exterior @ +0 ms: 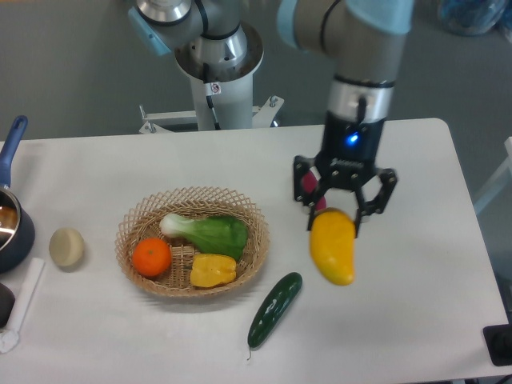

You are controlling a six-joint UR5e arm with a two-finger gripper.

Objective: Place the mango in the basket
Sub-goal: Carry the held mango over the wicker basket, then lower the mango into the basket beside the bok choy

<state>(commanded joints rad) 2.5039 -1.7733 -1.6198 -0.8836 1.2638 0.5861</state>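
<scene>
The gripper (337, 223) clamps the top of the mango (332, 247), which hangs right of centre in the frame, above the table (416, 320). The basket (192, 242), left of it, holds an orange (151, 258), a bok choy (206, 233) and a yellow pepper (213, 270). A cucumber (274, 309) lies between the basket and the mango.
</scene>
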